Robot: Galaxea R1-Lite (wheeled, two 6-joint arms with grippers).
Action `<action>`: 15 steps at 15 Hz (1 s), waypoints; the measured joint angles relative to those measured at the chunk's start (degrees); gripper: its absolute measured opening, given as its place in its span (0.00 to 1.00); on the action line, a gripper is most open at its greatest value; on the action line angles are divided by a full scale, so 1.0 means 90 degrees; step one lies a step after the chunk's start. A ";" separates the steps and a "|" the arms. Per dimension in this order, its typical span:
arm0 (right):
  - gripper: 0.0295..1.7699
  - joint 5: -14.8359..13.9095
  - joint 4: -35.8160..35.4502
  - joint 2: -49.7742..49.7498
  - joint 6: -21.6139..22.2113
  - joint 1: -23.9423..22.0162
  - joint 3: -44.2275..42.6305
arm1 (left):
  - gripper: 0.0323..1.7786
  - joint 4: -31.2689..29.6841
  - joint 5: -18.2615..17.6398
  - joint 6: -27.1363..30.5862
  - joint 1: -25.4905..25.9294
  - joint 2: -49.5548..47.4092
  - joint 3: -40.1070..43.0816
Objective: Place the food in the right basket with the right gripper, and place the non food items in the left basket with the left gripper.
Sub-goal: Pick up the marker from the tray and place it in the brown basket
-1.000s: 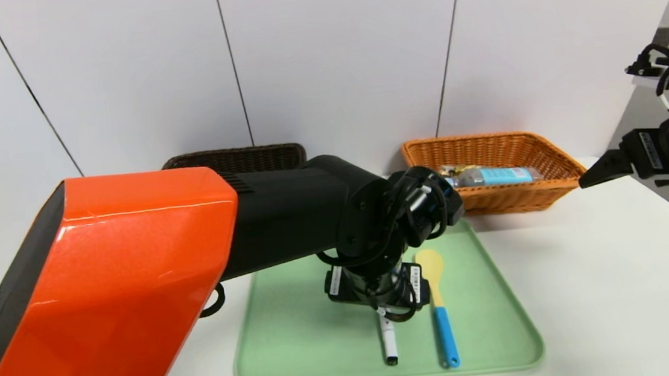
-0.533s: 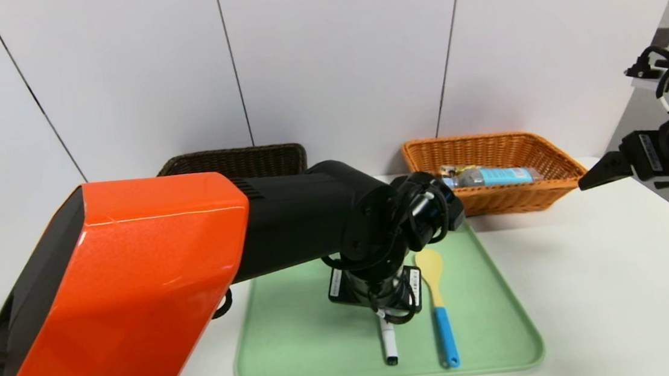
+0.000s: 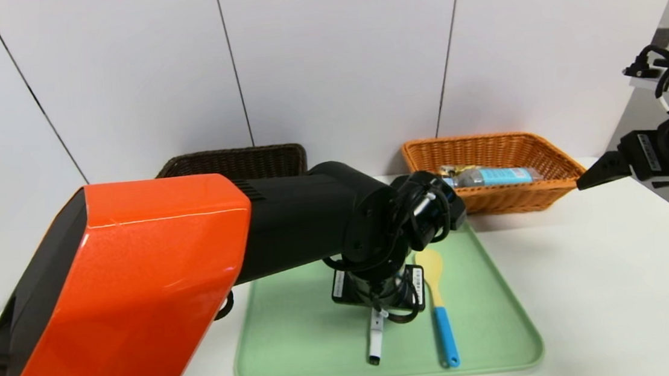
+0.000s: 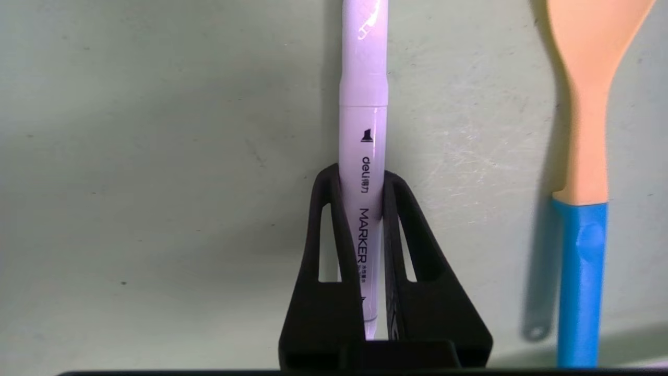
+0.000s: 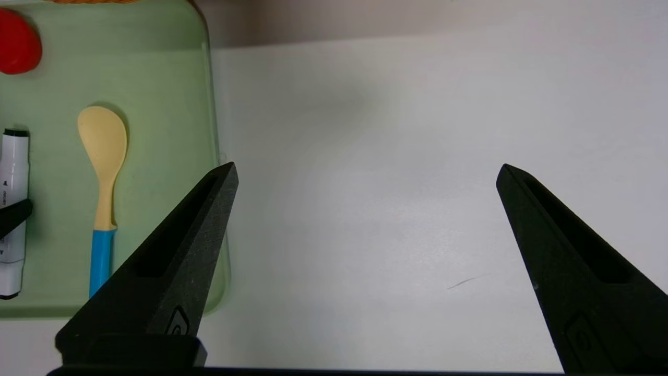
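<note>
White marker [image 4: 364, 136] on green tray [image 3: 300, 354] is pinched by left tool [image 4: 361, 196]. Right tool [image 5: 367, 172] is spread wide over desk [image 5: 365, 250], parked. Next, marker must be lifted, then taken to dark left basket [image 3: 235, 157].

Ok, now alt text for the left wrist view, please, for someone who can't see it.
The left pincer is closed around a white marker over the tray, one finger on each side of its barrel. A spatula with a blue handle lies beside it, apart from the pincer.
</note>
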 joint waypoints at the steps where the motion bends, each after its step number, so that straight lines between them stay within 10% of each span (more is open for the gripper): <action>1: 0.97 0.0008 0.0000 -0.0003 0.0003 0.0015 0.0003 | 0.08 -0.0057 -0.0100 -0.0073 0.0001 -0.0018 -0.0005; 10: 0.97 0.0003 -0.0008 -0.0114 0.0009 0.0042 0.0144 | 0.08 -0.0574 -0.0195 0.0214 0.0123 -0.1005 -0.0018; 15: 0.97 -0.0016 -0.0205 -0.0123 -0.0003 0.0039 0.0161 | 0.08 -0.1089 -0.0198 0.0721 0.1168 -0.2181 -0.0018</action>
